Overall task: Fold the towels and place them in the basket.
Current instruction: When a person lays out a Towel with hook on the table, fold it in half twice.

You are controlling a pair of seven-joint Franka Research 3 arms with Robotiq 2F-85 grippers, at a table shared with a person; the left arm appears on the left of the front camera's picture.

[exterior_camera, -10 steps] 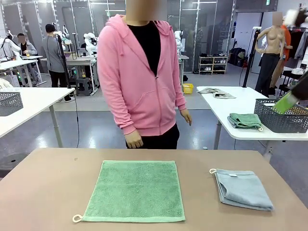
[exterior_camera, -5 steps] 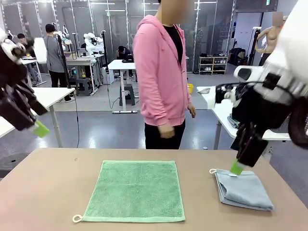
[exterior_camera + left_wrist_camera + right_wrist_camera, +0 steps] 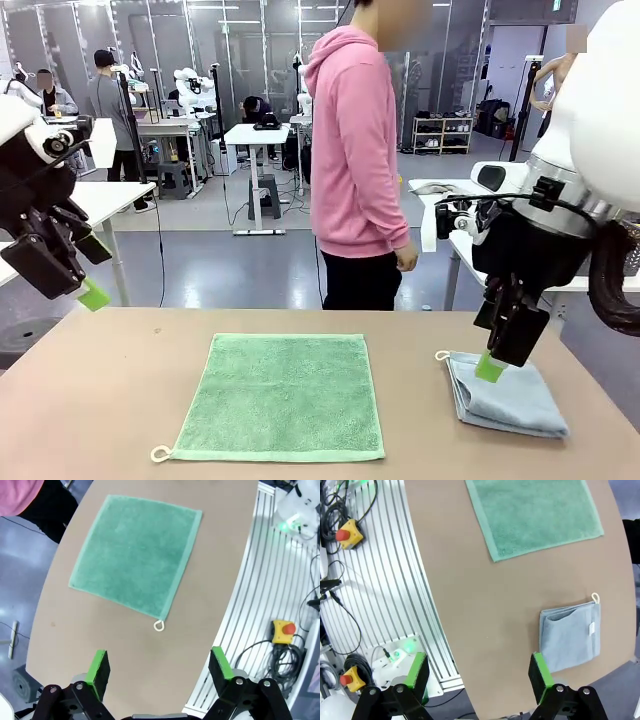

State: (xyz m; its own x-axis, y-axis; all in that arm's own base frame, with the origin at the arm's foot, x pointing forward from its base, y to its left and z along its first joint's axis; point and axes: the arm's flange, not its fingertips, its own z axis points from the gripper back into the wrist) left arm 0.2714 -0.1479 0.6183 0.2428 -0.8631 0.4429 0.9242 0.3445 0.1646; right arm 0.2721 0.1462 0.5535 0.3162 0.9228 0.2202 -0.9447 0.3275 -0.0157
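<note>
No readable text anywhere in these, as far as I can tell. No brand, number or sign comes through. Closest thing is a small white tag [image 3: 592,628] on the blue-grey towel [image 3: 569,640], sitting on its top layer close to the loop corner — way too tiny to make out any print

person [image 3: 355,150]: pink hoodie, far side | table [image 3: 100,400]: brown | stop button [image 3: 283,630]: yellow, red cap
</note>
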